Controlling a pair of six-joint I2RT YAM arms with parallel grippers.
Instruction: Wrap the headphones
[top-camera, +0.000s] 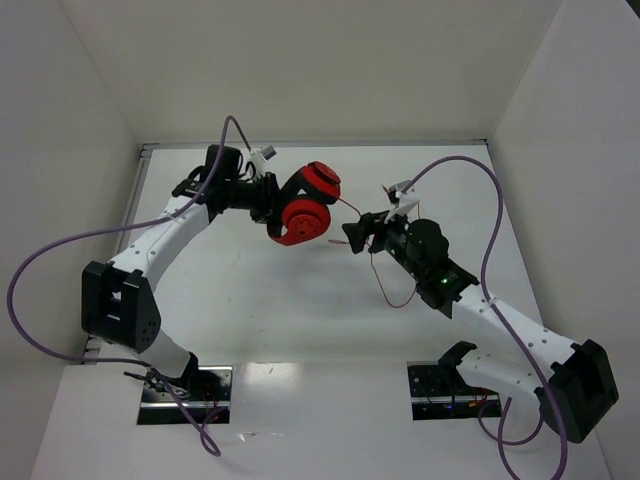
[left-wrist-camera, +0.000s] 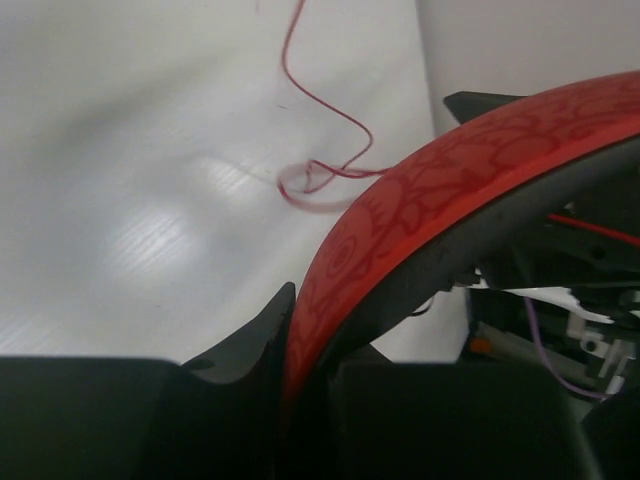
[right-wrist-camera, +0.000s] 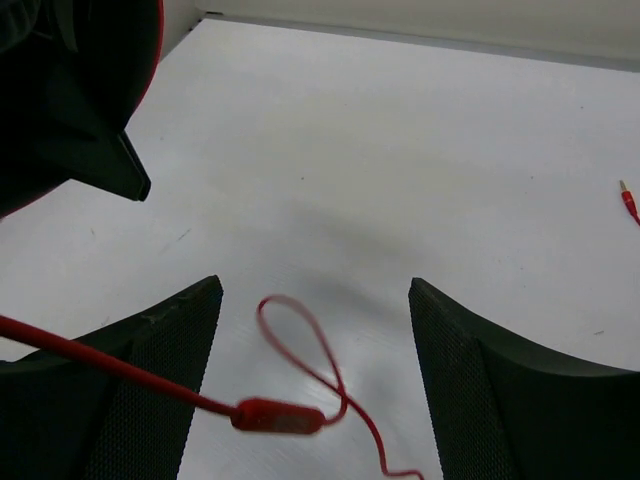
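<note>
L gripper (top-camera: 270, 200) clamps headphones (top-camera: 305, 215) by band, up off table (top-camera: 300, 330), at 10 o'clock from R gripper (top-camera: 352, 235). R fingers wide; cord (right-wrist-camera: 285, 415) lies btwn them, running 9-to-6. R arm is nearer.

The headphones (top-camera: 305, 205) are red, their band (left-wrist-camera: 450, 170) printed with a darker red floral swirl and black underneath. The thin cord (right-wrist-camera: 282, 415) is red too — gold-tipped at its plug (right-wrist-camera: 628, 203). The cables (top-camera: 460, 158) are purple, the table (top-camera: 250, 300) plain white.

White tabletop (top-camera: 300, 320) — soft glare patches, plain white walls (top-camera: 320, 60) enclosing three sides
</note>
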